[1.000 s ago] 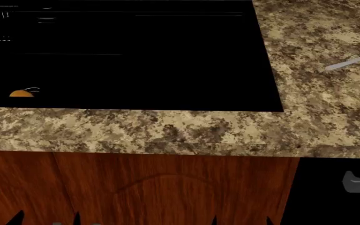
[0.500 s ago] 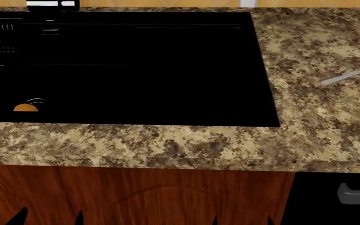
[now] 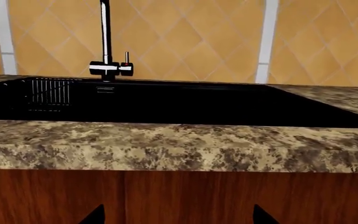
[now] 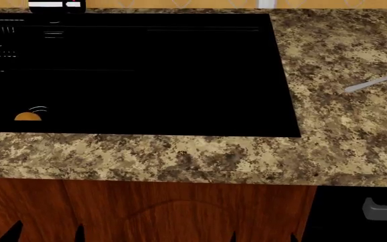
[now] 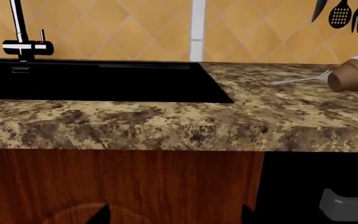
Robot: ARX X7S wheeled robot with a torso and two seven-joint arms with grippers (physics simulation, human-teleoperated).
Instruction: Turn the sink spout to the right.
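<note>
The sink spout (image 3: 105,32) is a thin black tube rising from a chrome base (image 3: 107,68) behind the sink (image 3: 166,100). A short lever with a red dot (image 3: 127,58) stands beside it. The spout also shows in the right wrist view (image 5: 19,21). In the head view only the chrome base (image 4: 56,5) shows, at the top edge beyond the black sink (image 4: 146,75). My left gripper (image 4: 46,234) and right gripper (image 4: 263,238) are both open and empty. They sit low before the wooden cabinet, below the counter edge and far from the spout.
An orange object (image 4: 26,116) lies in the sink's near left corner. A fork (image 4: 375,80) and a brown-and-white cup (image 5: 352,74) lie on the granite counter (image 4: 341,141) to the right. A grey appliance handle (image 4: 385,209) is at the lower right.
The head view has tilted up over the last second, so the counter sits lower in the picture and the faucet's chrome base has come into view. The gripper tips stay low.
</note>
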